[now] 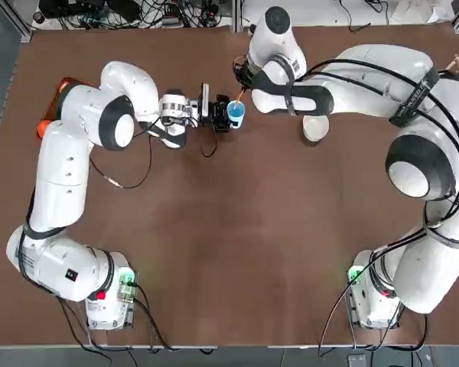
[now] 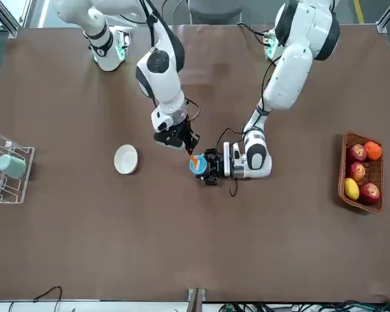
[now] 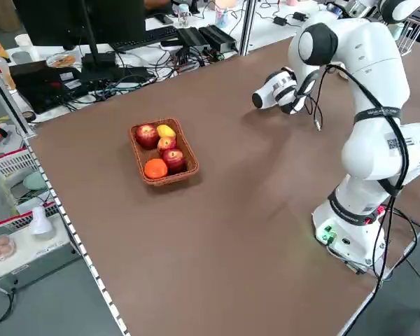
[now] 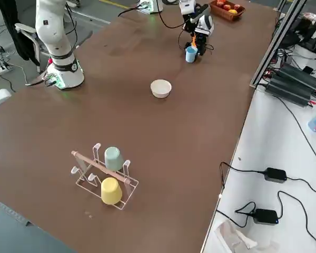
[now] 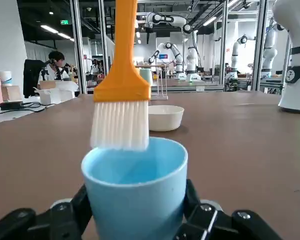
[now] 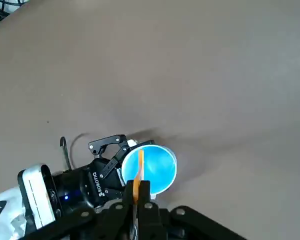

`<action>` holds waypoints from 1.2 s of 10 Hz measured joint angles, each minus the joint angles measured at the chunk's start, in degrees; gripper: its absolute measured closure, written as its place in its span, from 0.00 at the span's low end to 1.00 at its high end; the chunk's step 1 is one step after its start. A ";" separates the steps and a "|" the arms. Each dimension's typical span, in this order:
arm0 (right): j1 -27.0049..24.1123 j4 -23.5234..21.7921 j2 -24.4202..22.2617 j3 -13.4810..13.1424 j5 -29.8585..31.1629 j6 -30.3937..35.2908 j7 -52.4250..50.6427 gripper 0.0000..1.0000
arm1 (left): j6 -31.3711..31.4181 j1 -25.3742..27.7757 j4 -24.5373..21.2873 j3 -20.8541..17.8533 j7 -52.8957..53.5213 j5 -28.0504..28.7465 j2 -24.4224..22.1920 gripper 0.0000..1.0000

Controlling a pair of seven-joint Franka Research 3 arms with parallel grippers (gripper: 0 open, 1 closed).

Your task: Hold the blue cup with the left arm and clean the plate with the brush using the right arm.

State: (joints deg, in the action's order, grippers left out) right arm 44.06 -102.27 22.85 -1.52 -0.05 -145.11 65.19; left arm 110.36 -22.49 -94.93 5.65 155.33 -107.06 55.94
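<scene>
Top view: small light-blue plastic cup (image 1: 236, 114) upright on the brown worktop (image 1: 229, 252), near its far middle, clasped from the side by the left tool (image 1: 223, 116), arm stretched low and level. Left wrist view: black fingers (image 5: 65, 220) pressed to both sides of the cup (image 5: 135, 192), so left tool closed on the cup. Directly over the cup's mouth, small brush with short orange handle and pale bristles (image 5: 121, 85), hanging bristles-down, tips level with the rim or just inside; impossible to say whether touching the cup. Right wrist view: right tool (image 6: 139, 192) pinched shut on the orange handle (image 6: 138, 170), pointing straight down over the blue opening (image 6: 152, 167). Front view: right tool (image 2: 182, 144) just above and beside the cup (image 2: 197, 165), left tool (image 2: 211, 166) at the cup's other side. Small round cream-white shallow plate (image 2: 125, 159) lying alone on the worktop, apart from the cup, toward the robot's right; in the top view partly hidden under the right arm (image 1: 316, 128). Right side view: plate (image 4: 160, 88) between the cup (image 4: 191, 54) and a wire rack (image 4: 102, 179) carrying a pale teal cup (image 4: 112, 157) and a yellow cup (image 4: 111, 191). At the robot's far left, a woven basket (image 3: 163, 152) of red, yellow and orange fruit, well apart from the cup.
</scene>
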 joint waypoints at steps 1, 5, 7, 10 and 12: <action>0.00 0.00 0.04 -0.06 0.21 0.01 0.09 0.95 | 0.00 0.00 0.00 0.00 0.00 0.00 0.00 0.27; 0.03 0.00 1.75 -0.03 1.14 0.12 0.51 0.95 | 0.00 0.00 0.00 0.00 0.00 0.00 0.00 0.27; 0.16 0.00 2.44 0.03 1.28 0.08 0.61 0.95 | 0.00 0.00 0.00 0.00 0.00 0.00 0.00 0.26; 0.47 0.01 2.93 0.04 1.35 0.07 0.63 0.95 | 0.00 0.00 0.00 0.00 0.00 0.00 0.00 0.26; 0.73 0.01 3.51 0.05 1.52 0.07 0.66 0.95 | 0.00 0.00 0.00 0.00 0.00 0.00 0.00 0.26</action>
State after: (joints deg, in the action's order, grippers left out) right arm 44.80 -102.26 26.36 -1.48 1.47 -145.04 65.85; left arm 110.36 -22.50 -94.94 5.65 155.33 -107.06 55.94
